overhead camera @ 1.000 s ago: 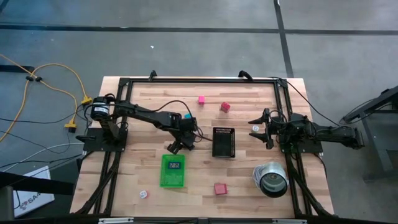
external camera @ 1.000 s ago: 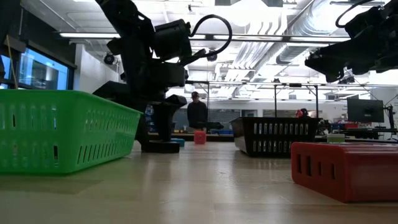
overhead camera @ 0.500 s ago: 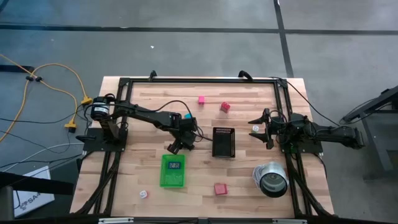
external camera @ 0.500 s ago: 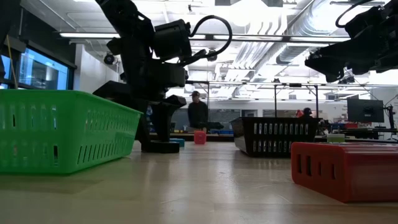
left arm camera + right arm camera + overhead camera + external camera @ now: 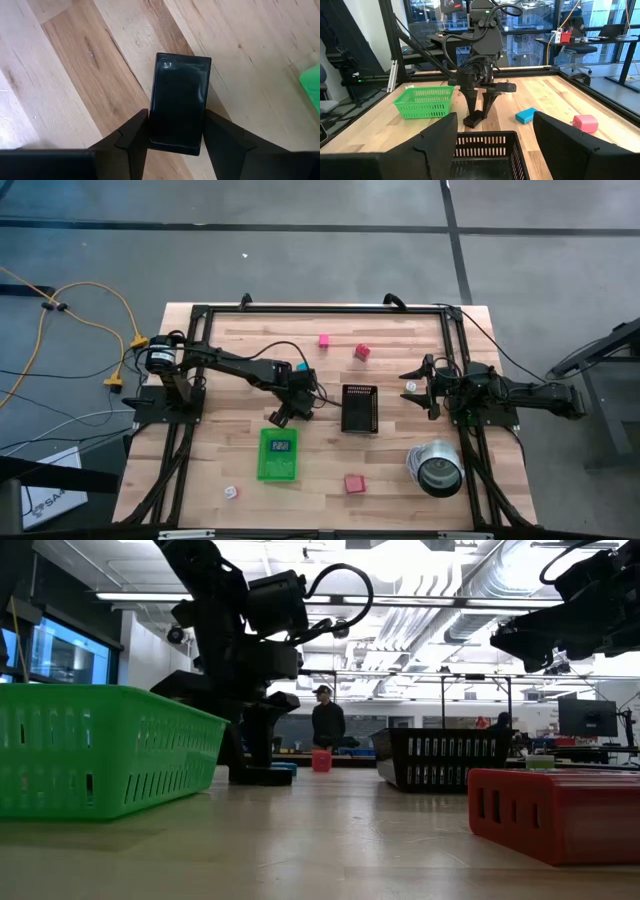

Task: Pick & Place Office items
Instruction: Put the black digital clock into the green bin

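Black block lies flat on the wooden table, between the left gripper fingers, jaws closed on it, just above green tray. Right gripper hovers wide open beside black basket.

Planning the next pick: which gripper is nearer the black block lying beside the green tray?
Left. The left gripper stands right over the black block, fingers astride it. The right gripper waits beyond the black basket, well away.
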You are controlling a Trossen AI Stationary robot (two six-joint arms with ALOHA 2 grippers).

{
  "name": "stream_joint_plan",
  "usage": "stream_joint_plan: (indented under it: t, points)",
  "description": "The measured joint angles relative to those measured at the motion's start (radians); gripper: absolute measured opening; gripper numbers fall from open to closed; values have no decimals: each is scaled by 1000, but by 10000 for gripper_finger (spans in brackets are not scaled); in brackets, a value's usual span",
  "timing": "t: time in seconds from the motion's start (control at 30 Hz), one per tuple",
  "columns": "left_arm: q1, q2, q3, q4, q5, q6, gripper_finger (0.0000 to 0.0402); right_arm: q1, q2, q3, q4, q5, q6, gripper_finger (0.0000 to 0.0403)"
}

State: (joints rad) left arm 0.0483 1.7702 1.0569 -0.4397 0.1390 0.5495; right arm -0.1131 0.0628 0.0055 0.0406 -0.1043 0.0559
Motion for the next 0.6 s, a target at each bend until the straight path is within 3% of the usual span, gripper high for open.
stream_joint_plan:
  t: [0.6]
  points:
    - [0, 0, 0, 0, -6, 0, 158, 0, 0, 0, 0, 0, 0, 248]
